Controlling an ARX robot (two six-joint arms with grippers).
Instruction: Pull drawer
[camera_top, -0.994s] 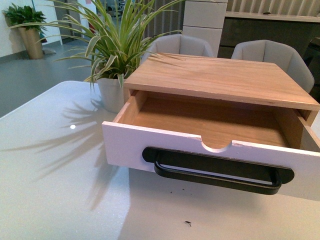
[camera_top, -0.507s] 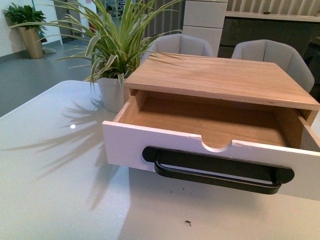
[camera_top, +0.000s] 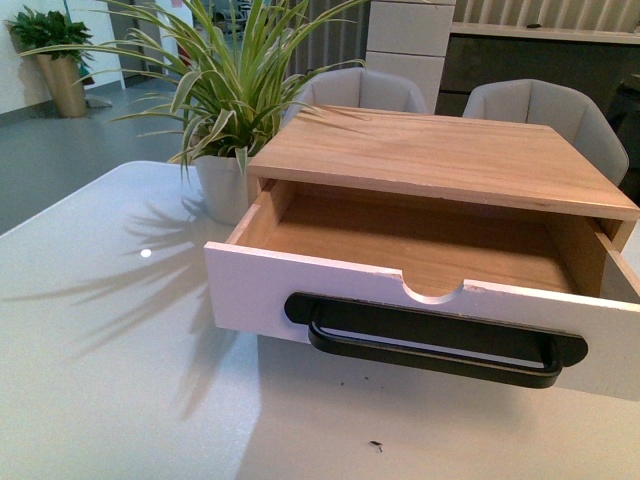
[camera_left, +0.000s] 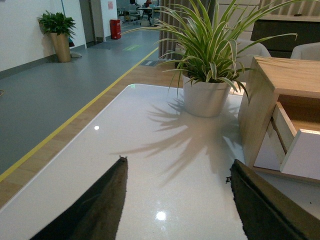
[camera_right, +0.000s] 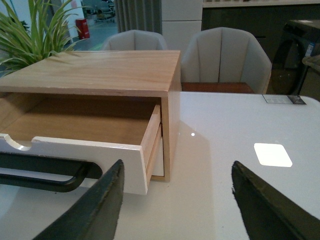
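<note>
From my front camera the drawer (camera_top: 420, 300) stands pulled well out of its wooden cabinet (camera_top: 440, 150), its white front facing me on the near side of the tabletop (camera_top: 100, 380). The long black bar handle (camera_top: 435, 345) runs across the lower part of that front, and the semicircular notch (camera_top: 432, 292) cuts into its top edge. I can see the light wood floor inside, with nothing visible lying on it. Neither arm shows in this view.

On my left wrist camera the left gripper (camera_left: 177, 200) has its fingers (camera_left: 100, 210) spread wide apart, holding nothing, over bare tabletop to the left of the cabinet; the drawer's left end shows at the edge of that picture. A potted plant (camera_top: 225, 100) in a white pot sits just left of the cabinet, at its far corner.

On my right wrist camera the right gripper (camera_right: 175, 200) is likewise spread open, off the drawer's right end, touching nothing. Two grey chairs (camera_top: 545, 115) stand beyond the tabletop.
</note>
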